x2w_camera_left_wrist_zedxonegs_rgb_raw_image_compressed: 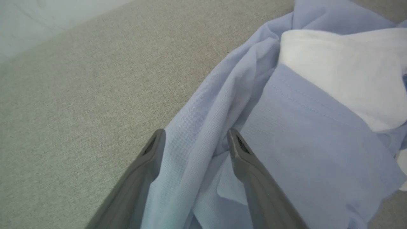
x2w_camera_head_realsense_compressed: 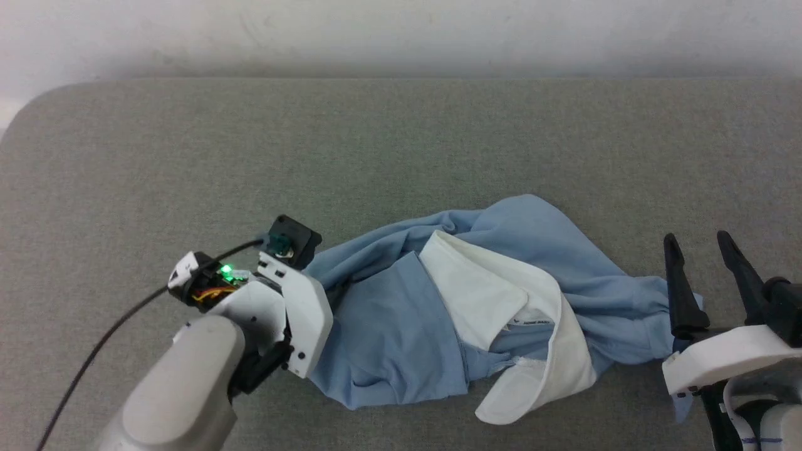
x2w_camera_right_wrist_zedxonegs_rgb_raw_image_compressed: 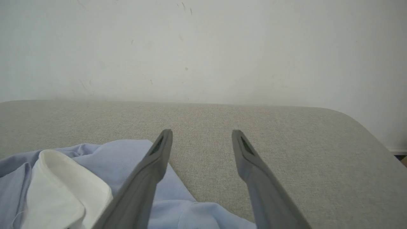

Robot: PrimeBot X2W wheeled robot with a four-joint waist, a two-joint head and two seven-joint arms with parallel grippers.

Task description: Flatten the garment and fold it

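The shirt point(x2w_camera_head_realsense_compressed: 388, 332) lay crumpled. Left gripper point(x2w_camera_left_wrist_zedxonegs_rgb_raw_image_compressed: 195, 138) stood wide astride a fold; right gripper point(x2w_camera_head_realsense_compressed: 697, 241) gaped wide at its edge.

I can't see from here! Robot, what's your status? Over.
Left gripper open, astride a fold of the garment. Right gripper open, empty, at its right end. Garment crumpled, collar showing, not flat yet. No obstacle spotted.

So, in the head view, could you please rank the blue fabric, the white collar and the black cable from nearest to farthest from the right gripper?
From the right gripper:
1. Blue fabric, just beside it, on its left.
2. White collar, mid-garment, further left.
3. Black cable, far left.
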